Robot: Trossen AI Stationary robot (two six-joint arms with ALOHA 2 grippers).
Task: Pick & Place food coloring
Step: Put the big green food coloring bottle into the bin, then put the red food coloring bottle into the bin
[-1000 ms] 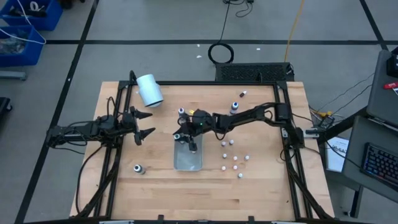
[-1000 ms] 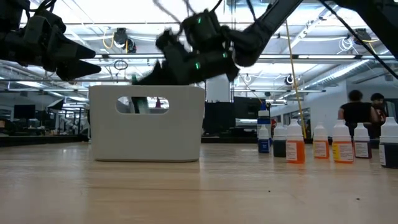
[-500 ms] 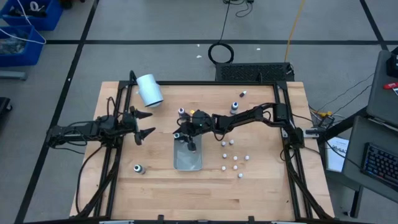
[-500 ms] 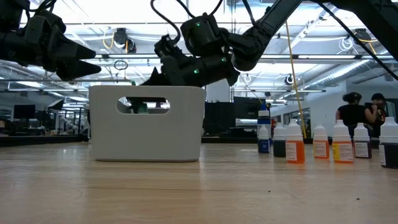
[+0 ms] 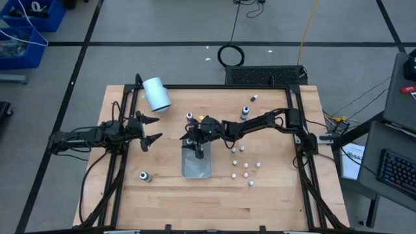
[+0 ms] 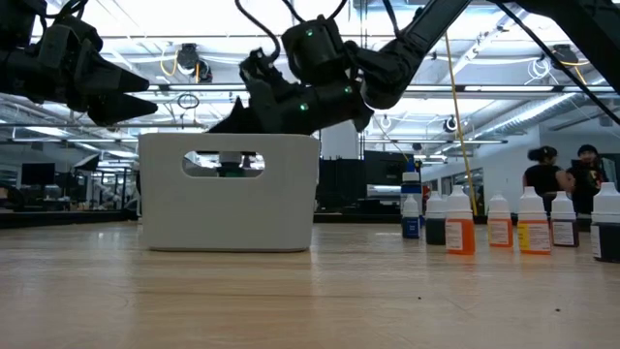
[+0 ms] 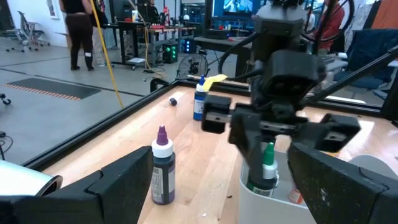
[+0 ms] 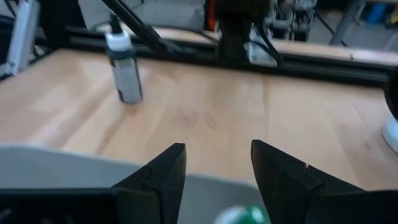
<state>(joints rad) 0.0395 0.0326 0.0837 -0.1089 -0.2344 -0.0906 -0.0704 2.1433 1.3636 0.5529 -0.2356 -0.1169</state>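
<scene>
You have the wooden table (image 5: 260, 195) filling the middle of the high view, with the big white cylinder (image 5: 156, 94) lying toward its upper left. Just below centre sits the pale tray (image 5: 197, 166); in the low view it reads as a white bin (image 6: 229, 192) at centre left.

Your right arm reaches in from the right edge, and the right gripper (image 5: 197, 148) hangs over the tray's upper end. Its fingers (image 8: 163, 169) stand apart, and a green-topped food coloring bottle (image 7: 268, 169) stands upright in the tray right beneath them, not clamped.

Your left gripper (image 5: 151, 130) waits at centre left of the high view, beside the tray and well apart from it, jaws spread wide and empty.

The other food coloring bottles are scattered: a cluster (image 5: 245, 165) right of the tray, one (image 5: 144, 176) at lower left, a purple-topped one (image 7: 162, 165) near the tray, and a blue-topped one (image 5: 245, 112) above centre right.
</scene>
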